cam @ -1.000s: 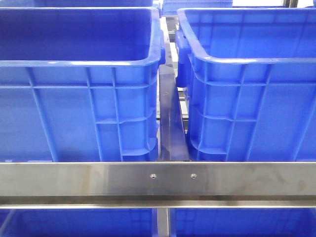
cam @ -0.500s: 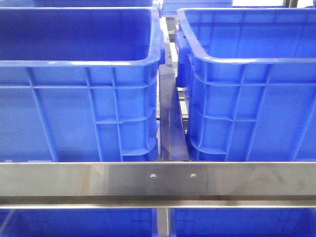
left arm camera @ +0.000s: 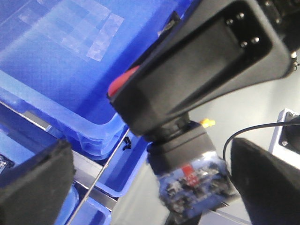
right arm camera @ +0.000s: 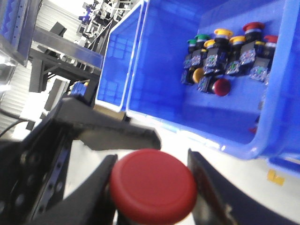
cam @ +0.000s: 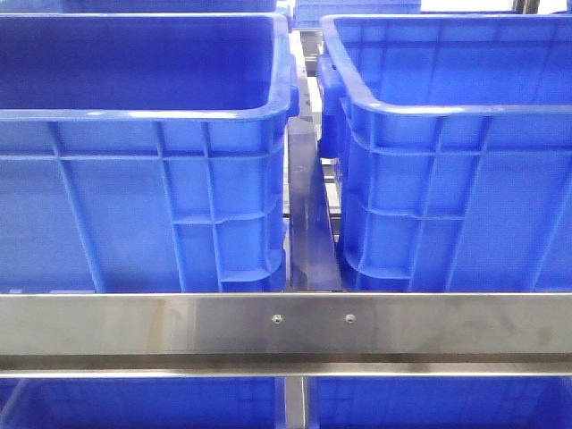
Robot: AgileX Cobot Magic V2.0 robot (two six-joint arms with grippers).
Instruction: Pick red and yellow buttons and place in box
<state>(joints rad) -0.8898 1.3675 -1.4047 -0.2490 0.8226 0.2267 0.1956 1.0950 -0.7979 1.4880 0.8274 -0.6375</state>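
Observation:
My right gripper (right arm camera: 152, 183) is shut on a red button (right arm camera: 153, 185), whose round red cap faces the right wrist camera. In the left wrist view the same gripper (left arm camera: 197, 70) crosses the frame, with the button's red cap (left arm camera: 123, 82) at one side and its blue-black body (left arm camera: 193, 183) hanging below. My left gripper (left arm camera: 150, 185) is open, its black fingers (left arm camera: 35, 180) wide apart on either side of that body without touching it. A blue box (right arm camera: 164, 65) holds several red, yellow and green buttons (right arm camera: 225, 56). Neither gripper appears in the front view.
Two large blue bins (cam: 143, 161) (cam: 447, 152) stand side by side behind a steel rail (cam: 286, 326), with a narrow gap (cam: 308, 214) between them. More blue bins (left arm camera: 61, 70) and a black cable (left arm camera: 255, 131) show in the left wrist view.

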